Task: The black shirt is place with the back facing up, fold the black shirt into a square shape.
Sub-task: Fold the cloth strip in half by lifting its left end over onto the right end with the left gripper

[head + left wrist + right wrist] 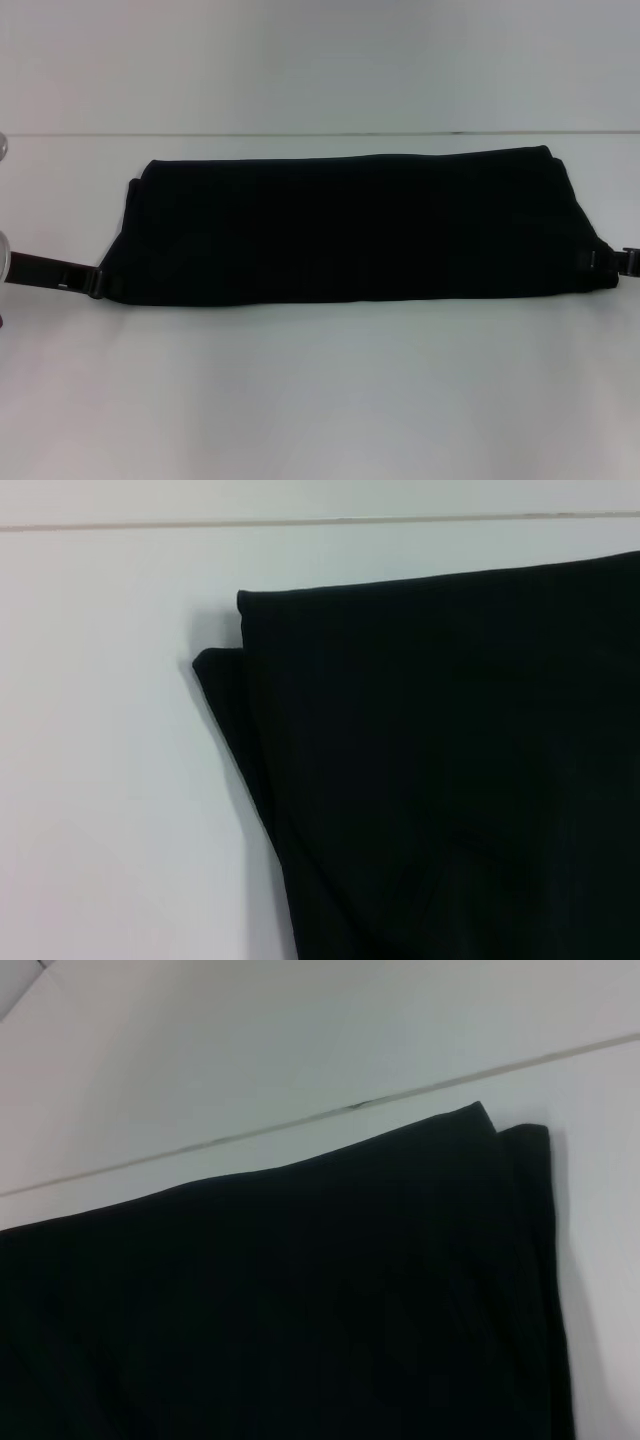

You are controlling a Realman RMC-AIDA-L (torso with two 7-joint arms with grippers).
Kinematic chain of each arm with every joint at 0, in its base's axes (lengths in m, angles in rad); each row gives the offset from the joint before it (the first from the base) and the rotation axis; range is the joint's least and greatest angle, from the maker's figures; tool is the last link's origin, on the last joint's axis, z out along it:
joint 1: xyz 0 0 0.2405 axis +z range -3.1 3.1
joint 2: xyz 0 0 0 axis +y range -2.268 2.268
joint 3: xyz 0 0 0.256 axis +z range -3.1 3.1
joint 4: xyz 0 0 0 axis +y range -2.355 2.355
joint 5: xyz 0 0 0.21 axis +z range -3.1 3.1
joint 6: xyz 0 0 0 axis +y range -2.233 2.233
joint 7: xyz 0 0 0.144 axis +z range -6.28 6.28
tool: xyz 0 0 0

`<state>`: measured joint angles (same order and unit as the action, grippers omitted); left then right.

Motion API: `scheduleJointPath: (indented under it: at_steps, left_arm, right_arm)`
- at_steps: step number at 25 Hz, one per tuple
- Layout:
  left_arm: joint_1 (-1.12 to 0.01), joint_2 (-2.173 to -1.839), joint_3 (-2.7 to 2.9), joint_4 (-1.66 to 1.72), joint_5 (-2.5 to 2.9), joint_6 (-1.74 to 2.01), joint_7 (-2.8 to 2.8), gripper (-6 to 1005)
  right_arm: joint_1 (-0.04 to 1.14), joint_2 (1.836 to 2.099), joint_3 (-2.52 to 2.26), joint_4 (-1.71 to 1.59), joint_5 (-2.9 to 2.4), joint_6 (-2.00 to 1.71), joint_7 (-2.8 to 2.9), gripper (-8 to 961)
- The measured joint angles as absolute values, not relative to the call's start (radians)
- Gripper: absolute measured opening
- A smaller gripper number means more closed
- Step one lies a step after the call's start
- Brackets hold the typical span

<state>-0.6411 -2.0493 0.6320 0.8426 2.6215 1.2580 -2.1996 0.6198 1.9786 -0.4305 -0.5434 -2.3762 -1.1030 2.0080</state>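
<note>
Two grippers are flanking the black shirt [345, 225], which I'm seeing lying across the middle of the white bench [320, 400] as a long folded band. My left gripper [98, 281] is sitting at the shirt's left near corner, and my right gripper [598, 262] is at its right end. The left set of jaws is shut, but I cannot tell whether the right set is open or gripping cloth.

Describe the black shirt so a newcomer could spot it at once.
On the white table, a long dark band lies crosswise: the black shirt, folded into a wide strip. It is soft and plain, unlike the hard left gripper and right gripper at its ends.
</note>
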Motion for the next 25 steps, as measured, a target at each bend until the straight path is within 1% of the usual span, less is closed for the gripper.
scheduleJointPath:
  at_steps: [1, 7, 12, 17, 25]
  left_arm:
    - [-0.641, -2.049, 0.632, 0.843, 2.621, 1.258, -2.2, 2]
    - [-0.641, -2.049, 0.632, 0.842, 2.621, 1.258, -2.2, 2]
    - [-0.637, -2.049, 0.616, 0.845, 2.622, 1.258, -2.2, 2]
    - [-0.632, -2.049, 0.606, 0.845, 2.622, 1.258, -2.2, 2]
    - [-0.627, -2.049, 0.603, 0.848, 2.627, 1.261, -2.195, 3]
  right_arm:
    - [0.618, 1.979, -0.434, -0.543, -2.376, -1.106, 2.003, 643]
    - [0.61, 1.98, -0.441, -0.551, -2.371, -1.126, 1.989, 397]
    - [0.608, 1.975, -0.434, -0.554, -2.368, -1.151, 1.984, 162]
    - [0.606, 1.973, -0.432, -0.555, -2.367, -1.157, 1.983, 10]
    - [0.591, 1.972, -0.427, -0.557, -2.364, -1.174, 1.981, 9]
